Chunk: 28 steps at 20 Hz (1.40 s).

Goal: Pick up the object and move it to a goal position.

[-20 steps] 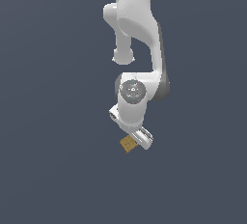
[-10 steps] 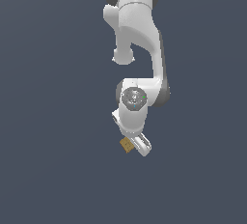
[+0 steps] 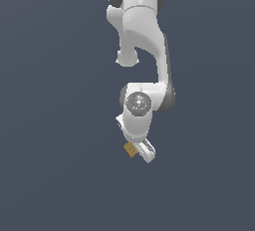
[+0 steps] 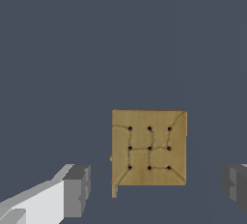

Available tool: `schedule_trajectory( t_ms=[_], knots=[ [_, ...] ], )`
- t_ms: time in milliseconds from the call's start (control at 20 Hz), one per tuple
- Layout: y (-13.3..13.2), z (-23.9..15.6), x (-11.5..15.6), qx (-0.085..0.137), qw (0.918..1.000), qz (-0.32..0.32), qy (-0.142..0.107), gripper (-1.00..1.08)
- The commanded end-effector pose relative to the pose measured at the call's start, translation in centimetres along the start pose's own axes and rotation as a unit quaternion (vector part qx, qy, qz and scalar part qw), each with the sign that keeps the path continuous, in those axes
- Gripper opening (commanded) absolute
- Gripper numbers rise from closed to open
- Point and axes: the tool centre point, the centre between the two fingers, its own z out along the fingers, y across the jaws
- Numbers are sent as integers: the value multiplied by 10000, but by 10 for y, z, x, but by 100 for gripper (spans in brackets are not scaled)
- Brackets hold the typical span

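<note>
- Surface (image 3: 55,175): a uniform dark slate-blue plane is shown across both views; no edge, wall, room feature or goal marker can be made out.
- Franka Panda arm (image 3: 142,36): the white links are seen reaching down from the upper edge of the exterior view, with the wrist bent over the block.
- Gripper (image 4: 157,184): the jaws are spread wide, well beyond the width of the block, and nothing is held. In the wrist view one grey fingertip (image 4: 77,190) is seen on each side of the block, with clear gaps between pads and block.
- Block (image 4: 149,147): a flat tan-brown square with a grid of nine dark dots is shown between the fingers, offset toward one of them. In the exterior view it (image 3: 130,150) appears just beside the gripper.
- Risk: because the block is off-centre, one pad is judged likely to touch first on closing, so the block could be pushed or rotated. If the fingers are not low enough, the thin block could be missed.
</note>
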Motion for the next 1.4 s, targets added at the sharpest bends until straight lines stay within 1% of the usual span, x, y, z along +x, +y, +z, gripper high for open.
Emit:
schedule_trajectory(
  t_ms=[0, 300, 600, 650, 1350],
  knots=[
    [1, 9, 0, -5, 10000, 5, -3, 100],
    [1, 40, -1, -4, 10000, 20, -2, 100],
    [0, 45, 0, -3, 10000, 23, -1, 100],
    [0, 45, 0, -3, 10000, 23, -1, -100],
    [1, 42, -2, -7, 10000, 21, -4, -100]
  ],
)
